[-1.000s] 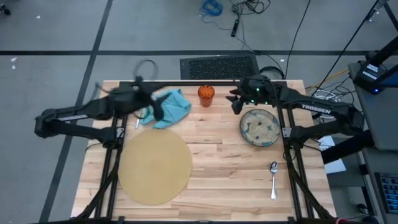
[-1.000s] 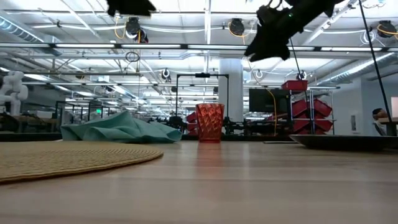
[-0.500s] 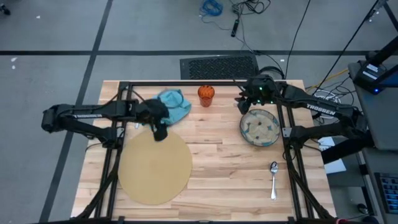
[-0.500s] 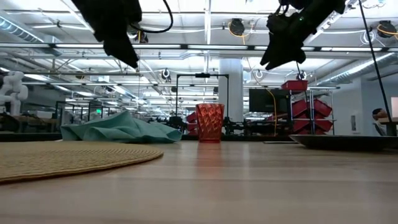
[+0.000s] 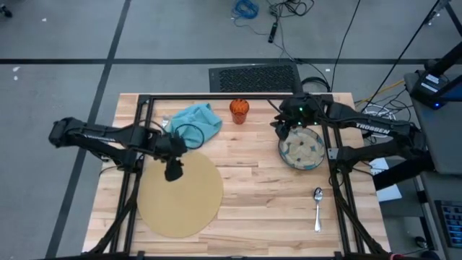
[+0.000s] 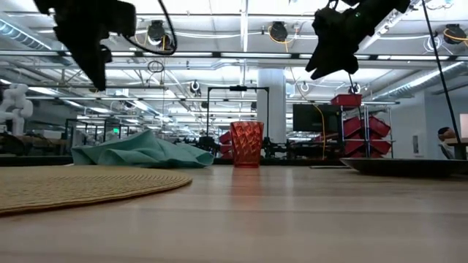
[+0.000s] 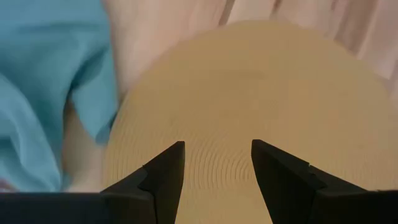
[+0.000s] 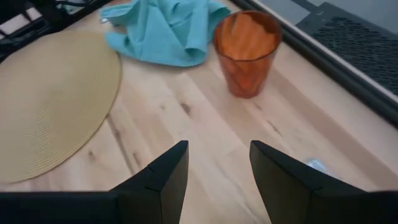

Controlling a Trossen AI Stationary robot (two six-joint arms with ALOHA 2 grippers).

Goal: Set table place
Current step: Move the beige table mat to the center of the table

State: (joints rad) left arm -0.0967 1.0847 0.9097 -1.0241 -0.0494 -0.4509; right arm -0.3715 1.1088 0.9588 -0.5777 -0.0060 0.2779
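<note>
I have the left gripper (image 5: 172, 173) hanging over the tan mat's (image 5: 180, 195) far-left edge, fingers spread and empty, beside the teal napkin (image 5: 196, 123). My right gripper (image 5: 283, 130), also released, hovers at the patterned dish's (image 5: 302, 149) far rim, near the orange cup (image 5: 239, 110). The spoon (image 5: 317, 206) lies nearer me.

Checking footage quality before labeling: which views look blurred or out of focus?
Left wrist view: napkin and mat soft, smeared. Low view: near table blurred, cup sharper. Right wrist view: mostly crisp. High view: evenly lit, no glare.
</note>
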